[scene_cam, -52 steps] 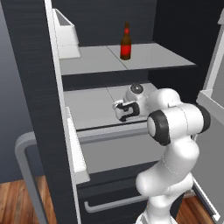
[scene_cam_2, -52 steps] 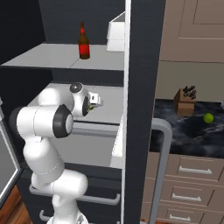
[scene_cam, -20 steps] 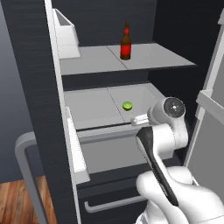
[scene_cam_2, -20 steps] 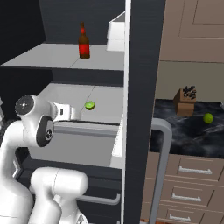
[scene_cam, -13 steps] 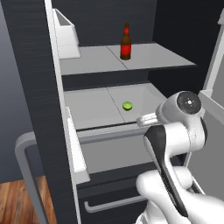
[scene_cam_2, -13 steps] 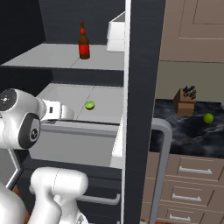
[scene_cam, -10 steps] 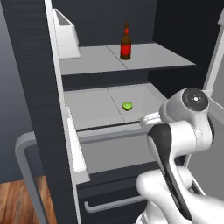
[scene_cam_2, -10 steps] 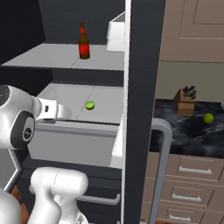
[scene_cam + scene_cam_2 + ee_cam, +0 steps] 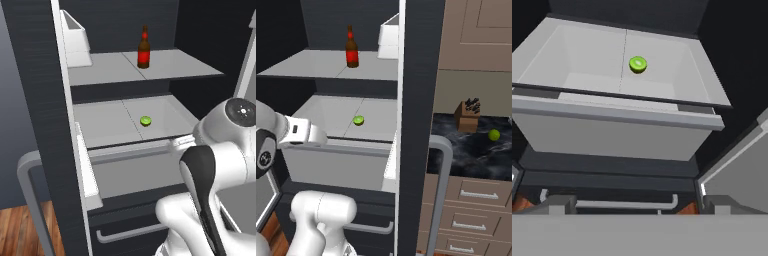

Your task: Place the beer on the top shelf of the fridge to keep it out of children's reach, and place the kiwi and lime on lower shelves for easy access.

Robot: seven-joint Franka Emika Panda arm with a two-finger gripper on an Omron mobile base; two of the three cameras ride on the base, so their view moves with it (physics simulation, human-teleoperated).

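We had the tool spread wide and empty. The small smooth yellow-green lime sat on the dark marble table; probably light, firm, rolly, so we'd pinch its middle.

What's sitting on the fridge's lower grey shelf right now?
Only the small halved kiwi, bright green cut face up, near the centre seam of the pale grey lower shelf. The drawer beneath, behind its grey front, is hidden.
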